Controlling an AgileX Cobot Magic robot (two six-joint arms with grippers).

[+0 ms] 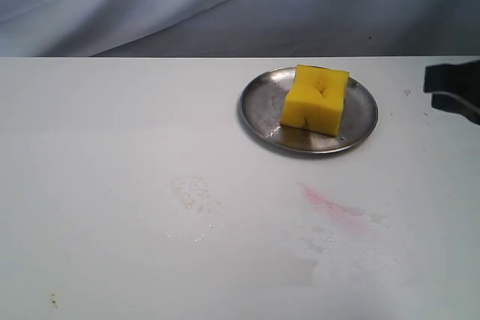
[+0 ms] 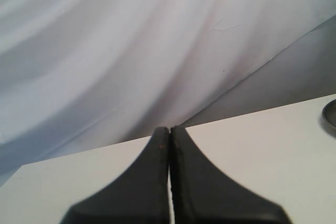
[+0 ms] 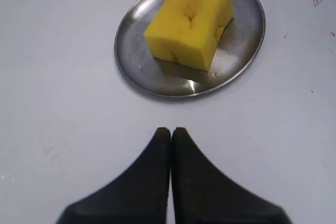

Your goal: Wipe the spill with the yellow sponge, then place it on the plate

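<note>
Exterior view gives us the yellow sponge point(image 1: 316, 99) sitting on the plate point(image 1: 259, 110), upright with its creased face up and close to the plate's far right rim. Off the plate's near left side, on the bench point(image 1: 90, 133), the spill point(image 1: 193, 191) shows only as a faint yellowish film, with a few tiny wet beads a little farther from the plate. The pink streak point(image 1: 334, 207) lies in front of the plate, well apart from it. The right gripper point(image 3: 170, 130) hangs clear of the plate with its jaws pressed together on nothing. The left gripper point(image 2: 169, 128) is likewise closed and empty, and only a sliver of the plate's rim shows in its wrist view. We judge both steps essentially done, so the risks are small. A careless sweep of the right gripper could clip the plate's rim, skid the light metal across the smooth bench or tip the sponge out. The thin film and beads may also count as an unfinished wipe.
</note>
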